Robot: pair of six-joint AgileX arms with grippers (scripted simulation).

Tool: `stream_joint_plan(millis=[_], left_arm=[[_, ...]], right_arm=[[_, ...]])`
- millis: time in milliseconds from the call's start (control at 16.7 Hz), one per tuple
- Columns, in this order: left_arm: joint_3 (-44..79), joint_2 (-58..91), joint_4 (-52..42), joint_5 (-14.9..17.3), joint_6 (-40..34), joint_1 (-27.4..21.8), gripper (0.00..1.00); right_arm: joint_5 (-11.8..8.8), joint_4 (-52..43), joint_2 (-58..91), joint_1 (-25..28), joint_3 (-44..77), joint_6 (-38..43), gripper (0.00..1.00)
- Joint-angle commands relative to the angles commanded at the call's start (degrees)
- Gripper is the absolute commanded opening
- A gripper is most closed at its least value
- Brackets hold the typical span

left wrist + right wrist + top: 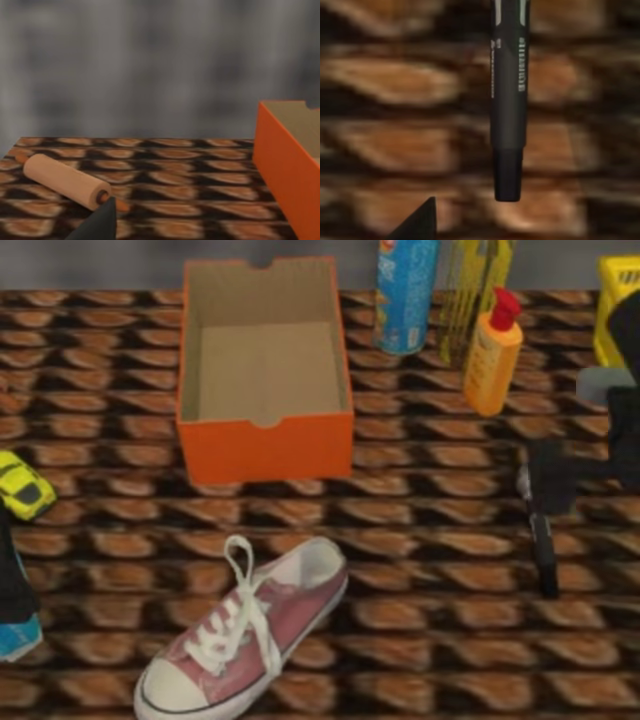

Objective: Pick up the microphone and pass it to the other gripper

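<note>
The microphone (543, 550) lies flat on the wood-patterned table at the right, its black handle pointing toward the front edge. Its silver-grey head (522, 480) is mostly covered from above. My right gripper (549, 480) hovers over that head end, reaching in from the right, open and holding nothing. In the right wrist view the black handle (508, 115) runs down the middle to its blunt tail, and one black fingertip (422, 222) stands well to the side of it, not touching. My left gripper (12, 575) is parked at the table's left edge, one fingertip (102, 222) showing, nothing in it.
An open orange box (265, 445) stands at the back centre. A pink sneaker (250, 630) lies in front of it. An orange bottle with red cap (492, 355) and a blue can (405, 295) stand behind the microphone. A yellow toy car (22, 488) and a rolling pin (65, 181) lie at the left.
</note>
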Motion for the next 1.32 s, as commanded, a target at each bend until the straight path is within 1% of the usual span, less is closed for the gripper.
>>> stream_joint_plan(millis=[300,720,900,1200,1320], left_arm=[[0.0,0.0,0.0,0.0,0.0,0.0,1.00],[0.0,0.0,0.0,0.0,0.0,0.0,1.00],[0.0,0.0,0.0,0.0,0.0,0.0,1.00],[0.0,0.0,0.0,0.0,0.0,0.0,1.00],[0.0,0.0,0.0,0.0,0.0,0.0,1.00]], right_arm=[[0.1,-5.9,12.8,2.5,10.0,2.6,1.00],[0.1,-6.3,14.2,2.6,10.9,2.8,1.00],[0.1,-2.4,16.7,2.6,9.3,2.6,1.00],[0.2,10.4,24.0,2.4,4.4,2.6,1.00],[0.2,13.3,26.0,2.4,3.2,2.5,1.00]])
